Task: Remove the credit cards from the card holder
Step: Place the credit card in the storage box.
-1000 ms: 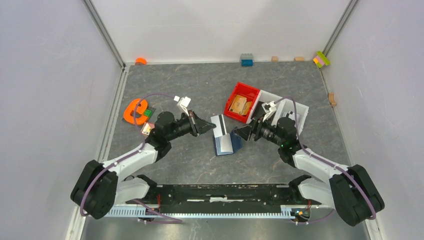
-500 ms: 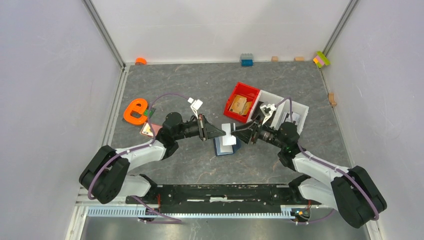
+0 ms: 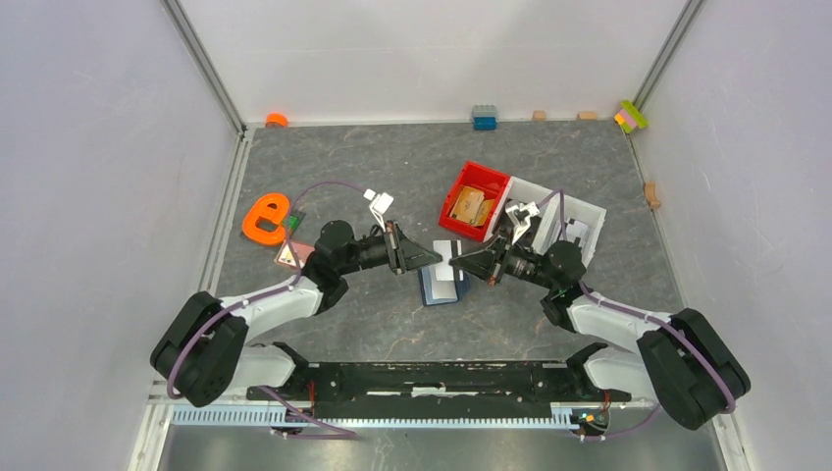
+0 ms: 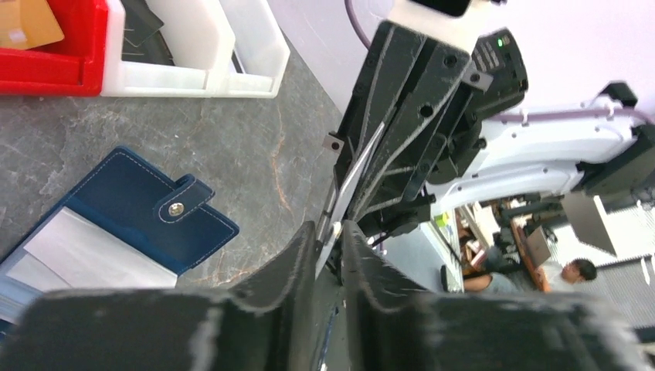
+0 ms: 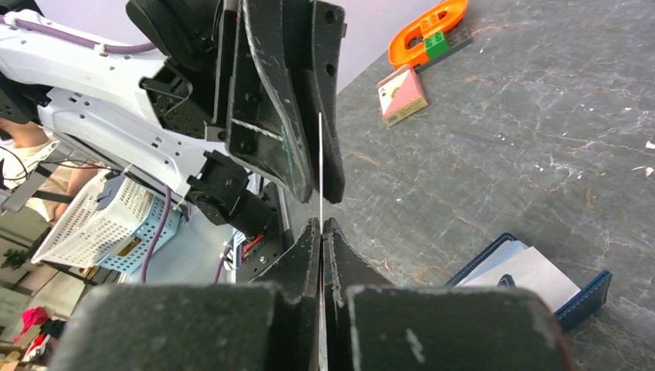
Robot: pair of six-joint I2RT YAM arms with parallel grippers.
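A thin pale credit card (image 3: pixel 449 253) hangs edge-on between both grippers, well above the card holder (image 3: pixel 442 288). My right gripper (image 3: pixel 458 262) is shut on the card's near end; in the right wrist view its fingertips (image 5: pixel 321 223) pinch the card edge (image 5: pixel 320 170). My left gripper (image 3: pixel 438 257) faces it. Its jaws (image 4: pixel 328 226) stand slightly apart, with the card edge (image 4: pixel 351 174) running loosely between them. The navy card holder (image 4: pixel 147 216) lies open on the table with its snap tab out. Pale cards show in its pockets (image 5: pixel 533 272).
A red tray (image 3: pixel 485 169) holding tan blocks and a white tray (image 3: pixel 581 206) stand just behind the right arm. An orange letter shape (image 3: pixel 263 218) and a small pink-faced block (image 3: pixel 290 255) lie left of the left arm. Small bricks line the back wall (image 3: pixel 484 117).
The left gripper carried the card right, over the card holder. The right gripper moved in from the right and shut on the card. The left jaws have parted slightly.
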